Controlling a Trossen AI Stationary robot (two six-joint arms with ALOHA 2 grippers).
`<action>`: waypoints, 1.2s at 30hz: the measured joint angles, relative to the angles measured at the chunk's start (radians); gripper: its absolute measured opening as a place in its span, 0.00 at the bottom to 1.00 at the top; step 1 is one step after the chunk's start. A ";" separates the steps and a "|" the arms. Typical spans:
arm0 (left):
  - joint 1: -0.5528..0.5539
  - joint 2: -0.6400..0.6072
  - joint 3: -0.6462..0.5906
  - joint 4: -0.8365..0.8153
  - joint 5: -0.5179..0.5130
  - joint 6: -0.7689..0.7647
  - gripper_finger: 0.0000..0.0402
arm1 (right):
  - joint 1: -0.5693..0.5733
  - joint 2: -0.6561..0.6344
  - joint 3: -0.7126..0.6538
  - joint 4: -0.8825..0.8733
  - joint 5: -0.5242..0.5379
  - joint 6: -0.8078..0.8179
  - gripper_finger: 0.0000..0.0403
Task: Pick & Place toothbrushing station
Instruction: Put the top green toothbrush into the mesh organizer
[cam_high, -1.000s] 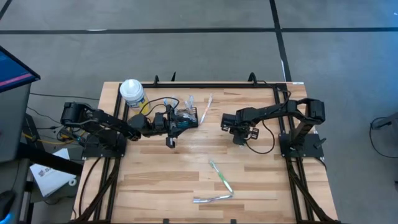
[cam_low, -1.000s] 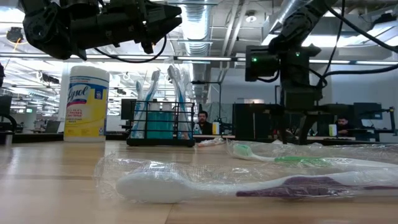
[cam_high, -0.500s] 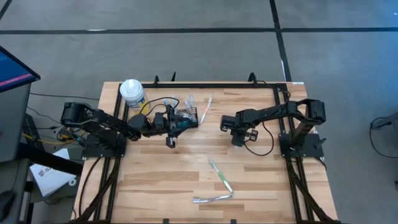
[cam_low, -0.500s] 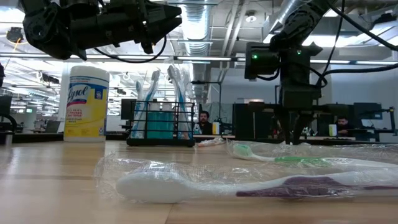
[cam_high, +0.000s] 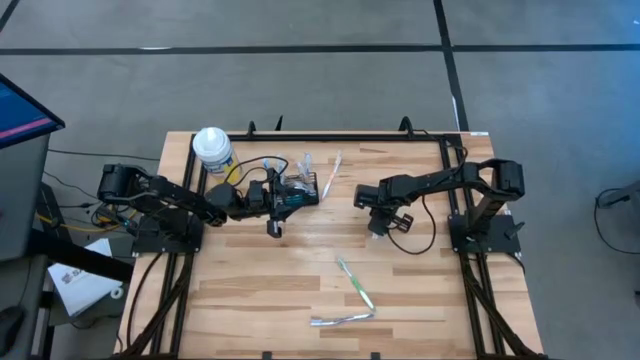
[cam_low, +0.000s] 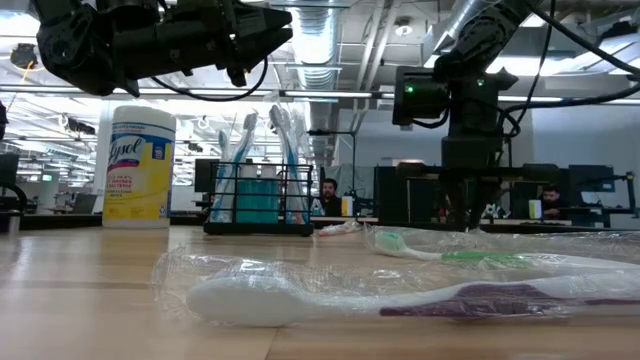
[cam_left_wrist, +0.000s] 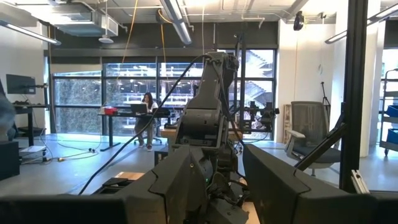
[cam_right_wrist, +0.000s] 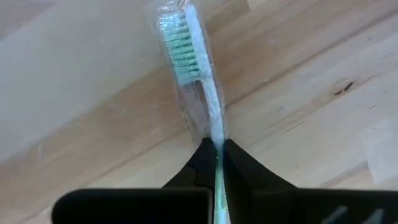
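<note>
Behind the pale wood tabletop (cam_high: 250, 290) is an open workshop with desks and people seated far off. The toothbrushing station (cam_low: 258, 205) is a small black wire-mesh caddy, rectangular and upright, with several blue and clear toothbrushes standing in it and reaching well above its rim. It sits on the tabletop directly below the fingers of the left gripper (cam_low: 258, 42), which hang above it without touching. Those fingers stand apart with nothing between them. A yellow wipes canister (cam_low: 139, 165) stands beside the caddy, on the side away from the right arm.

The right gripper (cam_right_wrist: 217, 146) is low over the tabletop, well apart from the caddy. Its fingers are pinched together on the handle of a plastic-wrapped, green-bristled toothbrush (cam_right_wrist: 186, 68), whose head lies just ahead of the fingertips.

A second ago the right fingers were partly open, and they have since closed. The right gripper has also shifted slightly. The caddy and the left gripper have not moved.
</note>
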 joint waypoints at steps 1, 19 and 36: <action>0.000 0.000 0.000 0.000 0.000 0.000 0.36 | 0.001 0.000 0.000 0.000 -0.002 0.006 0.01; 0.000 0.000 0.000 0.000 0.003 0.000 0.36 | 0.029 0.001 0.136 -0.032 -0.115 0.136 0.00; 0.000 0.000 0.000 0.000 -0.001 0.000 0.36 | -0.053 -0.138 0.191 -0.051 -0.227 0.132 0.00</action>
